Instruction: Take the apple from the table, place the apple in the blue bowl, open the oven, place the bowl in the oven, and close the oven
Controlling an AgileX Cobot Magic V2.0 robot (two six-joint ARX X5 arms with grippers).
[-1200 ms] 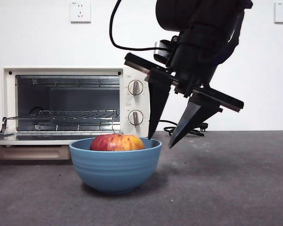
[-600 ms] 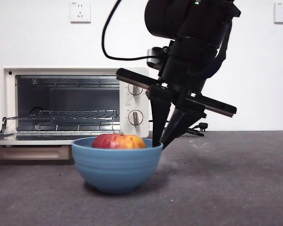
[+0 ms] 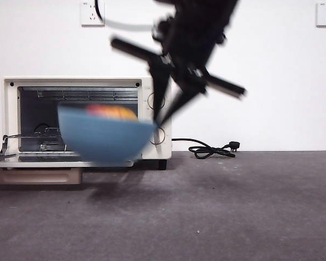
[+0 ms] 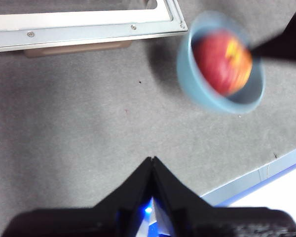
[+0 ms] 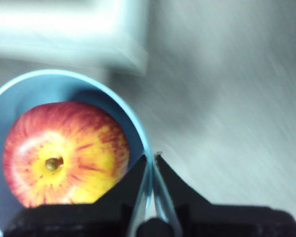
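Bowl's in the air: the blue bowl (image 3: 105,140) hangs clear of the counter (image 3: 217,212), smeared with blur in the front view, in front of the oven (image 3: 87,119) with its door (image 4: 84,27) dropped flat open. Right hand (image 5: 152,160) is clamped on the bowl's rim, one finger inside and one outside. The apple (image 5: 66,153) sits in the bowl, stem end up, looks like it's resting against the wall nearest that hand, though it's hard to be sure. Left hand (image 4: 152,162) hovers over bare counter well away from the bowl, fingers pressed together on nothing. The oven's black cord (image 3: 209,149) lies on the counter behind.
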